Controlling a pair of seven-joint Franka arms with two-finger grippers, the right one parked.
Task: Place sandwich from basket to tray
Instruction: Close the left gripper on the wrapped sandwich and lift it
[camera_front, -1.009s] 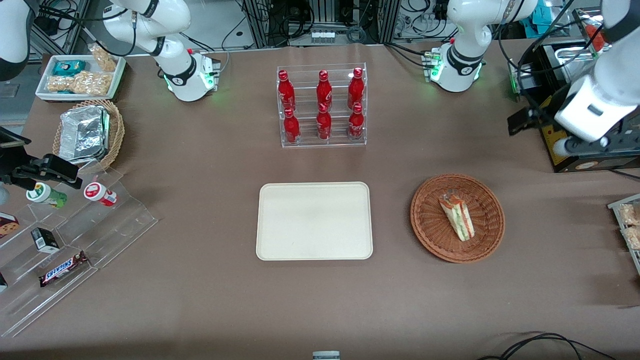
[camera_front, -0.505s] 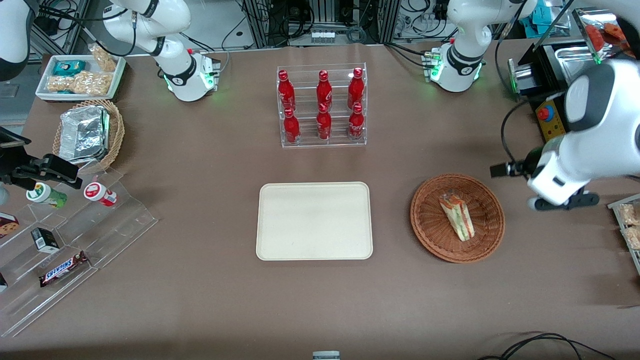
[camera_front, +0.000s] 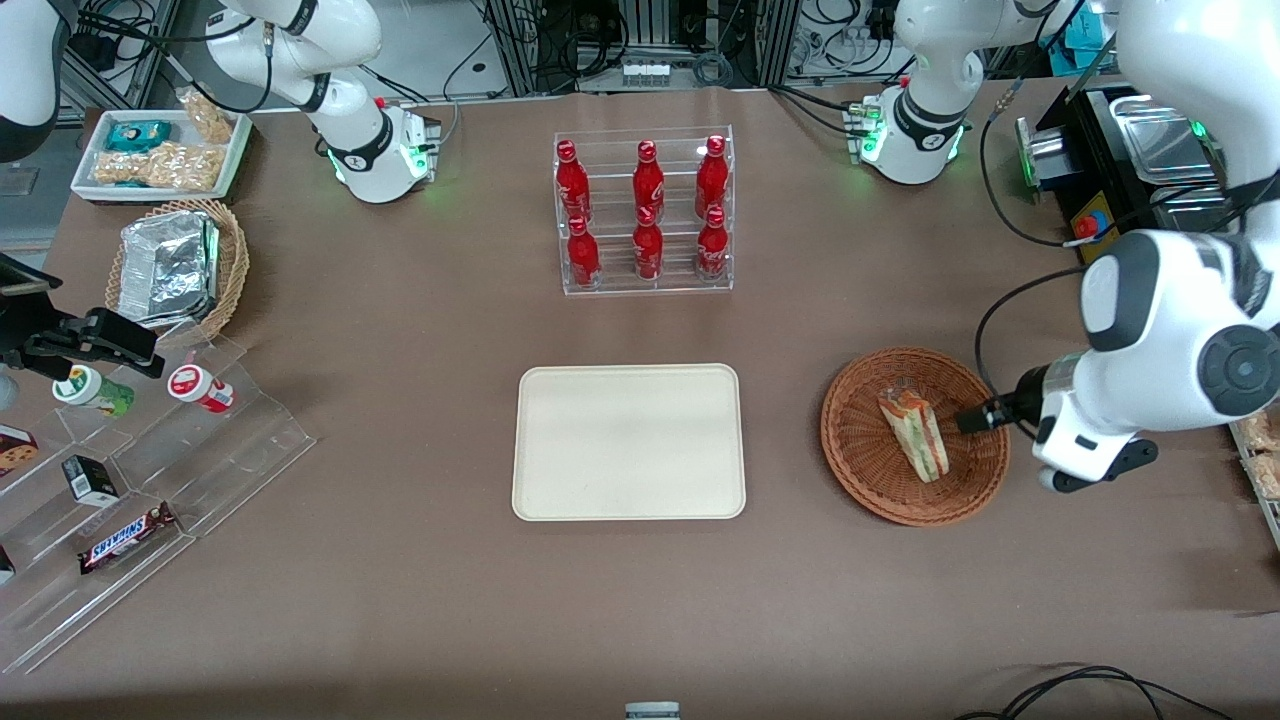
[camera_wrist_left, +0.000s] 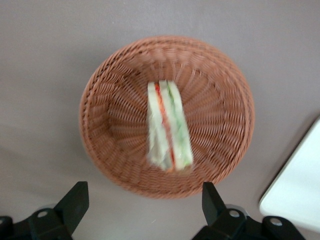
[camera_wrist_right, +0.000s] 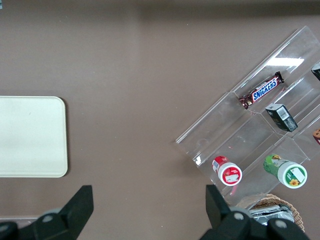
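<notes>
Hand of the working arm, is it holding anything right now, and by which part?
Nothing. The hand is open above the basket rim, and the sandwich lies untouched in the basket.

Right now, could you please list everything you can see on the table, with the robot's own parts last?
sandwich: one, white bread with green and red filling, in the basket
basket: one, reddish-brown wicker, toward the working arm's end
tray: one, cream, mid-table, bare
cola bottles: six, red, in a clear rack farther from the front camera than the tray
foil container: one, silver, in a tan basket toward the parked arm's end
snack tray: one, white
clear stepped stand: one, holding a Snickers bar and small items
hand: one, black fingers open, above the basket's edge
</notes>
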